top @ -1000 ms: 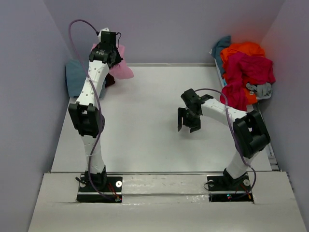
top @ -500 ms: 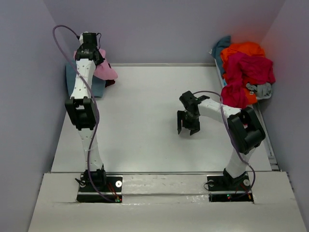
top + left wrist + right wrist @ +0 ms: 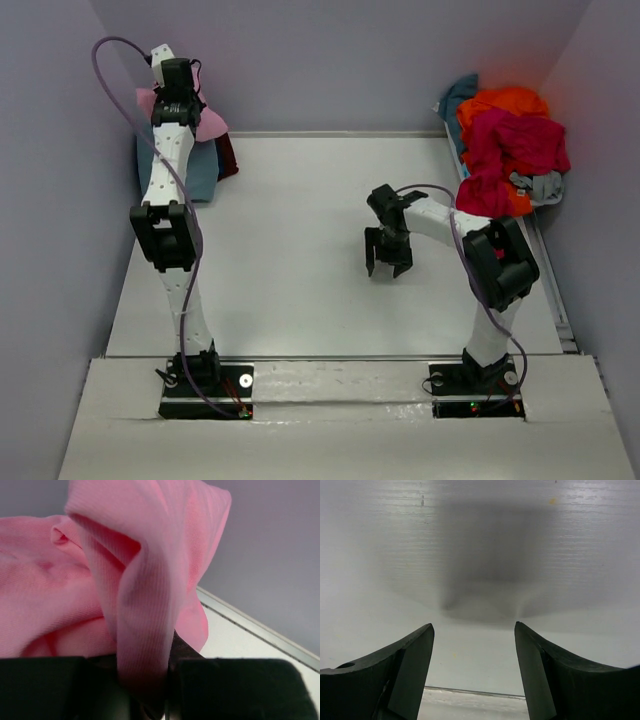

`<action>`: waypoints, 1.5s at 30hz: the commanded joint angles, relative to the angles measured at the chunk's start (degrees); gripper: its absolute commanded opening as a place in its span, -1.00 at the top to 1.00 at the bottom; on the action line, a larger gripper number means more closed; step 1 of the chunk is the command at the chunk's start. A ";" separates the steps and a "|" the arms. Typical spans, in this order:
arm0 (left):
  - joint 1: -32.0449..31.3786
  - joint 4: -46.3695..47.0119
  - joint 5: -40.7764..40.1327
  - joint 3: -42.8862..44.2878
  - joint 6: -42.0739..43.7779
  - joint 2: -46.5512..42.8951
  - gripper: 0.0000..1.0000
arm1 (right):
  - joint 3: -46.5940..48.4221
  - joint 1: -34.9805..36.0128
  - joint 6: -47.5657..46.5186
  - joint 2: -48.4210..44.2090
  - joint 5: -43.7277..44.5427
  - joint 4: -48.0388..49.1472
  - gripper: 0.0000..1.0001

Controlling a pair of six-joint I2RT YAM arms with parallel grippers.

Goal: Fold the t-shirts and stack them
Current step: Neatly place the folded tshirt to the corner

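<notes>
The pink t-shirt [image 3: 210, 125] hangs at the 11 o'clock corner of the white surface [image 3: 290, 290]. A fold of it is pinched between the left fingers [image 3: 235, 690], which press tight on the cloth. Below it, against the left wall, lies a dusty blue t-shirt [image 3: 195, 172]. Whether the pink cloth touches the blue one cannot be told. A dark red cloth [image 3: 228, 155] lies just beside the blue one, at its 3 o'clock edge. A purple cable [image 3: 105, 75] loops off the left arm close to that wall.

At the 1 o'clock corner a heap lies against the right wall, its front edge close by the right arm's elbow. An orange t-shirt [image 3: 505, 100] is at the back and a crimson t-shirt [image 3: 515, 145] is draped over its front. A teal t-shirt [image 3: 458, 95] shows at the heap's 10 o'clock side and a grey t-shirt [image 3: 540, 186] at its 4 o'clock edge.

The right fingers [image 3: 400, 675] are spread wide around nothing. They point down over bare surface a little toward 3 o'clock from the centre, with only their shadow between them.
</notes>
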 commanded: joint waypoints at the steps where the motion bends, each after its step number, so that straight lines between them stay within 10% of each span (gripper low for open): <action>1: 2.22 15.55 -6.29 -3.89 2.01 -10.00 0.89 | 4.17 0.43 -0.80 0.99 2.16 -5.43 -0.43; 30: 8.20 11.88 21.30 -2.50 -8.72 10.73 0.89 | 16.30 1.57 -0.88 11.89 2.86 -15.02 -0.43; 45: 7.14 18.91 9.01 -31.15 -8.54 -9.92 0.61 | 13.85 2.10 -2.73 12.51 0.67 -11.59 -0.43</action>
